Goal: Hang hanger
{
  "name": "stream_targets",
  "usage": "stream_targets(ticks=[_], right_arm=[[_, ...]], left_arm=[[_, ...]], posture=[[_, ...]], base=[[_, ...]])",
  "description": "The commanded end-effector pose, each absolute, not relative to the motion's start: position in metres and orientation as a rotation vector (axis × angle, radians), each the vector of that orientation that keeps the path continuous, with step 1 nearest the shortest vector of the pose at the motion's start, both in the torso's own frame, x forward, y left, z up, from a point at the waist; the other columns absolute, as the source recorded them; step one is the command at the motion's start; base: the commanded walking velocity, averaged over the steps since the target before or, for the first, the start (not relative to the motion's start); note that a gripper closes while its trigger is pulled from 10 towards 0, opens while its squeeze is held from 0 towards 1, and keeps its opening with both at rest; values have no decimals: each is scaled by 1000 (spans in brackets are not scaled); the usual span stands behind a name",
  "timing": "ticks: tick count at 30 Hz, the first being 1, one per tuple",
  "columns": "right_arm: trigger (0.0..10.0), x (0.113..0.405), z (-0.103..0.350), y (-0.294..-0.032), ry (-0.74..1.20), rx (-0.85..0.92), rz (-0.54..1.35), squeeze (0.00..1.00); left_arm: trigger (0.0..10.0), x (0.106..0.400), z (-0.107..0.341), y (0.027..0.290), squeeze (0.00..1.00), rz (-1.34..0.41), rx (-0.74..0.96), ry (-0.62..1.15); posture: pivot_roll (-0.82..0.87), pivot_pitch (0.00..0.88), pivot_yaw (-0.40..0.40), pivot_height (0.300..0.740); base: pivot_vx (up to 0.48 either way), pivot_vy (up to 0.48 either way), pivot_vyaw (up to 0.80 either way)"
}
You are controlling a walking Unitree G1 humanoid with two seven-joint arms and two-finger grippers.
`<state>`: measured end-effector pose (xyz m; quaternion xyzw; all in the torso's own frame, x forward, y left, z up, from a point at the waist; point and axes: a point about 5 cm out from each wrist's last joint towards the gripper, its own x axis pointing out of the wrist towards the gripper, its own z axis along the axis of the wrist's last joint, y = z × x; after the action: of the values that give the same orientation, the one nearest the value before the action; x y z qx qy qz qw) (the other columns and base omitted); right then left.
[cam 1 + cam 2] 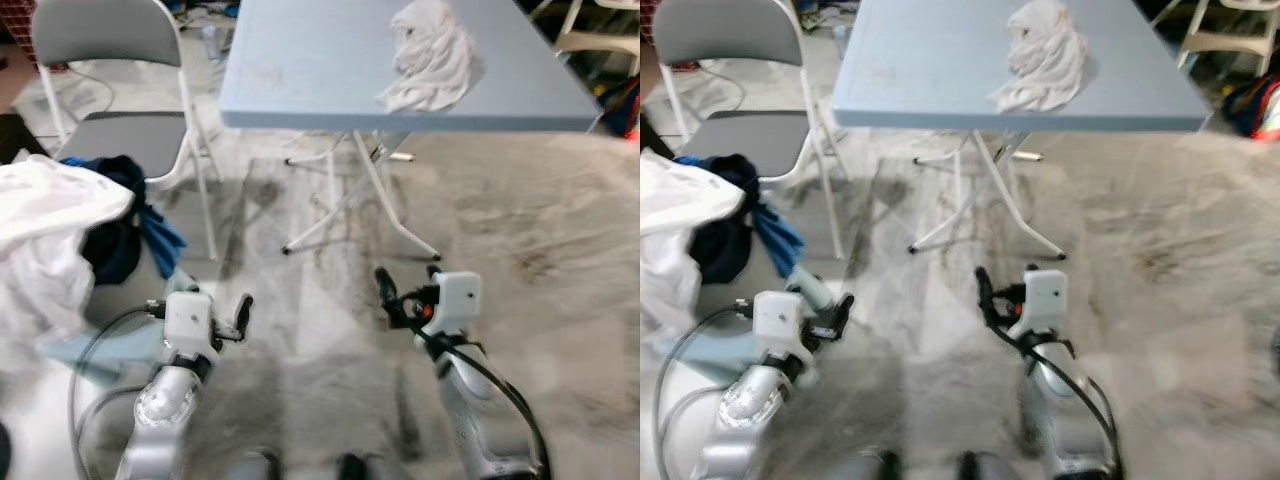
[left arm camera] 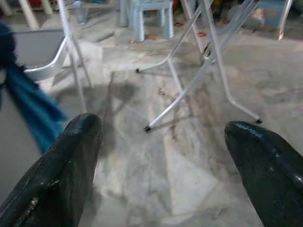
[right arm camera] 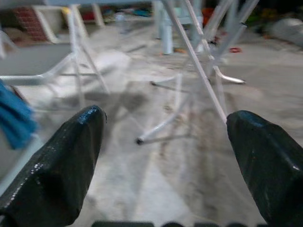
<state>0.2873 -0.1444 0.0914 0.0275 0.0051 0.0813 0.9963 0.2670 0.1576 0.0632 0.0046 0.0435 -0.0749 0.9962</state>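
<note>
Left hand (image 1: 243,312) low, spread, right hand (image 1: 405,290) likewise

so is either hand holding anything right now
Nothing is held. The left hand and the right hand are both open, with only bare floor between their fingers.

1 blue folding table (image 1: 330,70) stands ahead, carrying 1 crumpled white cloth (image 1: 430,55). 1 grey folding chair (image 1: 120,60) sits beside it. On the robot's left lies 1 heap of laundry: 1 white garment (image 1: 45,230), 1 dark navy piece (image 1: 110,245) and 1 bright blue piece (image 1: 160,235). 2 silver arms reach forward, each ending in 1 tool: the left tool (image 1: 238,318) and the right tool (image 1: 408,285), 2 black fingers (image 2: 57,175) apiece, 4 fingers in all, spread apart on both.
</note>
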Motion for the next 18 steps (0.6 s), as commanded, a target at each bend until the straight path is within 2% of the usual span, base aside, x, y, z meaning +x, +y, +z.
stream_targets(ticks=[1, 8, 13, 18], right_arm=[[10000, 285, 89, -148, 11, 26, 137, 0], [10000, 284, 87, -143, 17, 60, 179, 0], [10000, 280, 82, -131, 38, 5, 255, 0], [10000, 277, 89, -123, -10, 0, 322, 0]], left_arm=[[10000, 265, 60, 159, 0, -150, 20, 104], [10000, 267, 60, 159, 0, -148, 24, 108], [10000, 269, 61, 160, 0, -145, 50, 100], [10000, 274, 68, 164, 0, -132, 56, 59]], posture=[[135, 227, -45, 740], [136, 224, -42, 740], [139, 217, -41, 740], [143, 219, -37, 740]], base=[[0, 480, 0], [0, 480, 0], [0, 480, 0], [0, 52, 0]])
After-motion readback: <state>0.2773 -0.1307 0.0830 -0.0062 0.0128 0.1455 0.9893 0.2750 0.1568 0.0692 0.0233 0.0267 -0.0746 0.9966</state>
